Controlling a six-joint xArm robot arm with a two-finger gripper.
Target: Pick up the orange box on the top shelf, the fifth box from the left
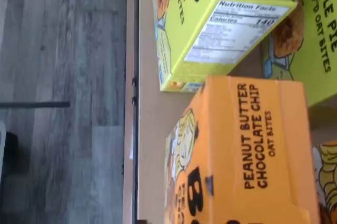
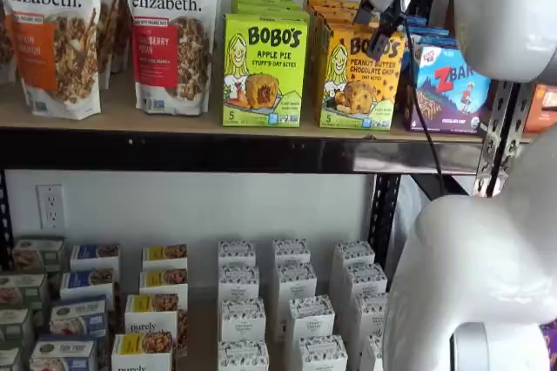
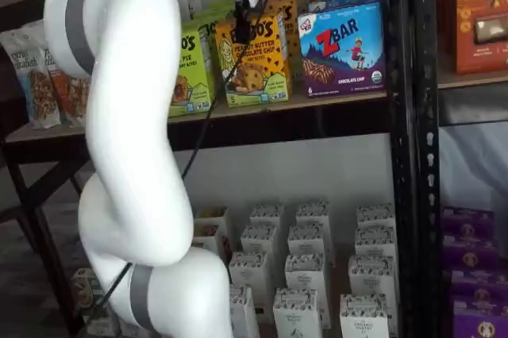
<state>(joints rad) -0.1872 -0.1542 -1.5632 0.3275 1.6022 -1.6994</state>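
2 cartons flank orange box (image 2: 359, 77), lime-green Apple Pie carton (image 2: 264, 70), ZBar carton (image 2: 450, 85)

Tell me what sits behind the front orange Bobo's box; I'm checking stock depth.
Behind the orange box more orange cartons line up toward the wall, tops showing in both shelf views. Their fronts are covered, so the row's count is unclear.

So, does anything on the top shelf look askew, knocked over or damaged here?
Nothing stands out. In both shelf views the orange box stands upright on the top shelf, between the lime-green carton and the ZBar carton, all front-facing and intact.
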